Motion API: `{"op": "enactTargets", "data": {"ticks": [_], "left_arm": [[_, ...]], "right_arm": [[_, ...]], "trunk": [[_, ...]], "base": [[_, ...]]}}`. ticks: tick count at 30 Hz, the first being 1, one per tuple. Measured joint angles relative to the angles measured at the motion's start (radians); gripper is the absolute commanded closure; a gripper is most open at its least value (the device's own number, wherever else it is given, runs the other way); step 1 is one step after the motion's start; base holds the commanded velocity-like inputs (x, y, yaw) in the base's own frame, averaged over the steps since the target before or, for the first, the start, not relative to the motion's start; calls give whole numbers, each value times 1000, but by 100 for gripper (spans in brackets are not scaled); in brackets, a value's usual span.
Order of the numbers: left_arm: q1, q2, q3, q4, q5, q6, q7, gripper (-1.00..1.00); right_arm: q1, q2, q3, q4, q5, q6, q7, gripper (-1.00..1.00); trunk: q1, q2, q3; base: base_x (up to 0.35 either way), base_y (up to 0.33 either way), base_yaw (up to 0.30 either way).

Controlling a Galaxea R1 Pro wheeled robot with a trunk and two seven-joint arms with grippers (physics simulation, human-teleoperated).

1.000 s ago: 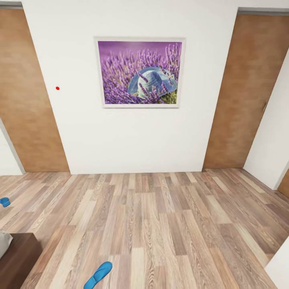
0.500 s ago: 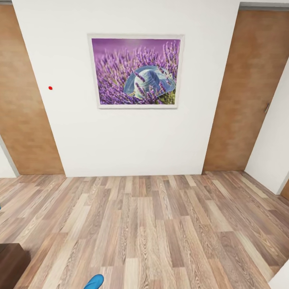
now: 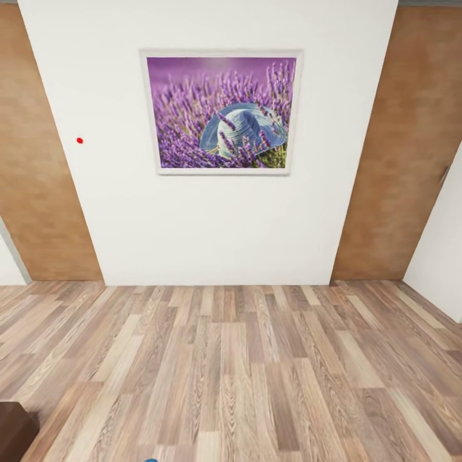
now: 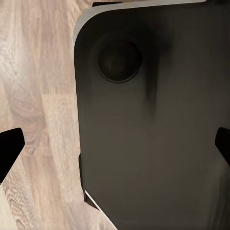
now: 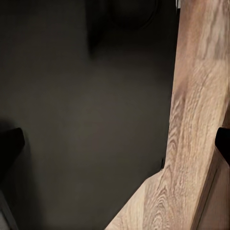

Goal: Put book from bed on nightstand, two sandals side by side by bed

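A dark brown corner of the bed (image 3: 11,428) pokes in at the lower left of the head view. A thin blue sliver of one sandal (image 3: 151,460) sits on the picture's bottom edge, on the wood floor. The book and the nightstand are out of view. In the left wrist view my left gripper (image 4: 115,146) is open, its black fingertips (image 4: 9,149) far apart over the robot's dark base (image 4: 153,124). In the right wrist view my right gripper (image 5: 115,143) is open too, with nothing between its fingers, above the same dark body (image 5: 81,110) and floor planks.
Ahead stands a white wall (image 3: 205,224) with a framed lavender picture (image 3: 221,112). Brown wooden doors flank it on the left (image 3: 35,192) and right (image 3: 404,160). Wood plank floor (image 3: 244,366) stretches between me and the wall. A white wall edge (image 3: 443,256) stands at the right.
The whole head view has shifted: the wall looms closer, the bed corner has shrunk and the near blue sandal has slid almost off the bottom edge. The far-left sandal has left the picture.
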Motion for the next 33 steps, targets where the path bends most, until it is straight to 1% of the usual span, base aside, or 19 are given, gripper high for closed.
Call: {"op": "enactTargets", "data": {"ticks": [13,30,33], "left_arm": [[0,0,0,0,0,0,0,-100],[0,0,0,-1,0,-1,0,-100],[0,0,0,0,0,-10,0,-100]], "right_arm": [[0,0,1,-1,1,0,0,-100],[0,2,1,-1,1,0,0,-100],[0,1,1,-1,1,0,0,-100]], "trunk": [[0,0,0],[0,0,0],[0,0,0]], "base": [[232,-114,143],[227,-122,221],[216,-129,218]]}}
